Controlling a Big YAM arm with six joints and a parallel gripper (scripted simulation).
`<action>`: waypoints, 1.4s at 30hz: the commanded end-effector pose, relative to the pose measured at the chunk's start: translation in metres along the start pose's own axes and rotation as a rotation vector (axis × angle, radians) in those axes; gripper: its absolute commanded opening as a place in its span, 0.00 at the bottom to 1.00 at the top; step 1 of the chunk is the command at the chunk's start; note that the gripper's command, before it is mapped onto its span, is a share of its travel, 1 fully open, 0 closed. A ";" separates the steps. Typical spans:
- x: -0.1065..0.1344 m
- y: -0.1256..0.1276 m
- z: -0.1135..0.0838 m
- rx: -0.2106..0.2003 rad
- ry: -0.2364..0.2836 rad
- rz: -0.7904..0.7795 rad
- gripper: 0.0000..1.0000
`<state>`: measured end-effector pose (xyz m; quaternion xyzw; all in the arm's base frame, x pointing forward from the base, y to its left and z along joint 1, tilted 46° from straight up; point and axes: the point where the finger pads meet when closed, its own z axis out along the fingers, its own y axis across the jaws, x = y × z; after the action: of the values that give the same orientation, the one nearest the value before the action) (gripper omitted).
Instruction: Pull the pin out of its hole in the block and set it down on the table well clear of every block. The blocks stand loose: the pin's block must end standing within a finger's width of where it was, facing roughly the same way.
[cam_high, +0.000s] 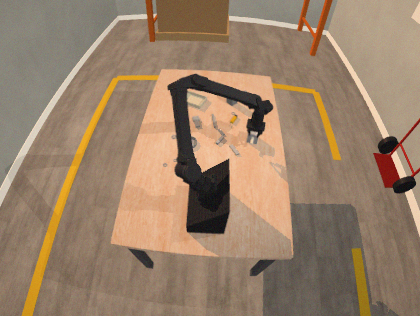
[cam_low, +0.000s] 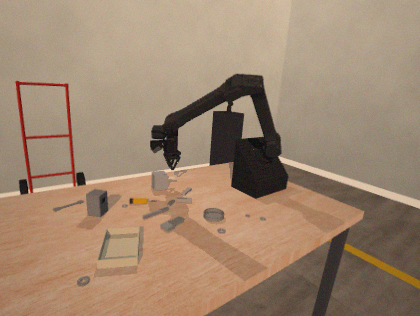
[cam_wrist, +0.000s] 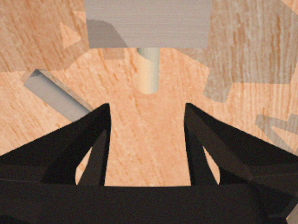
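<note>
A light grey block stands on the wooden table. A short cream pin sticks out of its side, pointing toward my gripper. My gripper is open and hangs just above and in front of the block, tilted down. The fingers stand either side of the pin's line, with the pin's free end a little ahead of the fingertips. Nothing is between the fingers.
A darker grey block with a hole stands to the left. A shallow tray, a yellow-handled screwdriver, a metal ring, grey bars and washers lie around. The arm's black base is at the right.
</note>
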<state>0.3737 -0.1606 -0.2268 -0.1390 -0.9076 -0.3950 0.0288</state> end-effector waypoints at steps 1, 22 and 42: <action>-0.002 0.003 0.010 0.001 0.011 -0.002 0.44; -0.002 0.003 0.033 0.002 0.012 -0.004 0.44; -0.004 0.003 0.048 0.004 0.004 -0.005 0.44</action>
<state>0.3805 -0.1397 -0.2497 -0.1382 -0.9092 -0.3922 0.0204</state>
